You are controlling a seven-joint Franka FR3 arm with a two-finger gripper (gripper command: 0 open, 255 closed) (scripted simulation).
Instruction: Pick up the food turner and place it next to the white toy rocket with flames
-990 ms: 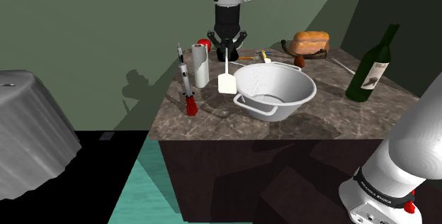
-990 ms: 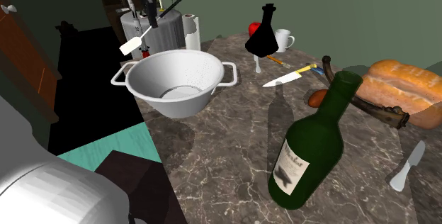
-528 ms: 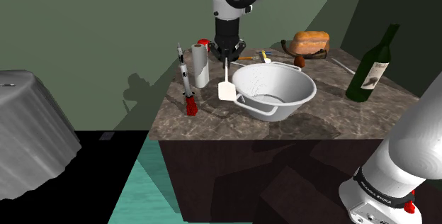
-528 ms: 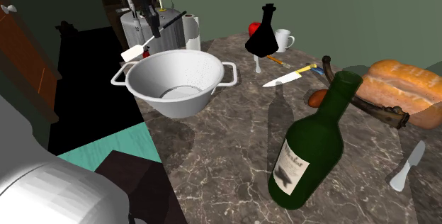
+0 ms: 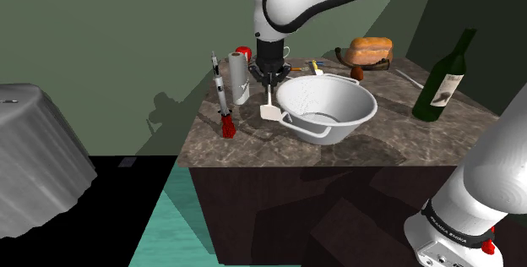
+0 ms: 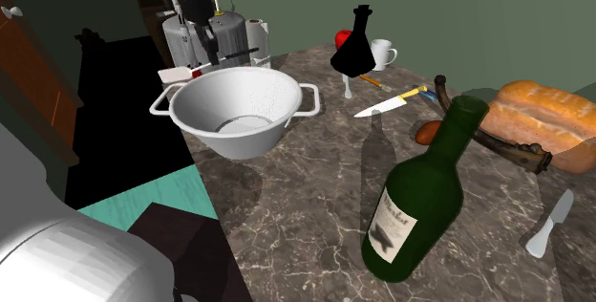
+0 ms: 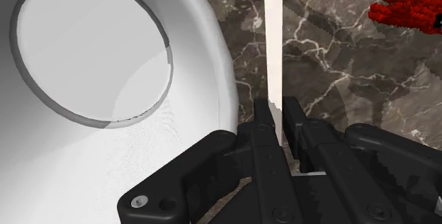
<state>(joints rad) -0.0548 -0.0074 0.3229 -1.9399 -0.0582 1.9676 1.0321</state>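
- Beside the white bowl (image 5: pixel 338 105) on the marble counter (image 5: pixel 253 143), the jaws pinch the food turner (image 5: pixel 269 109) by its thin handle, blade hanging low.
- The white toy rocket (image 5: pixel 220 96), red flames at its base, stands near, on the turner's other side.
- Best approach: lower straight, keep the blade clear of the bowl's rim, and release once it rests beside the flames.
- The bowl holds nothing; 1 green bottle (image 5: pixel 439 84) stands well apart, contents unclear.

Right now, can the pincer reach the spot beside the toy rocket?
Probably yes: the pincer, shut on the turner, hangs between the rocket and the bowl, with open counter beside the rocket.
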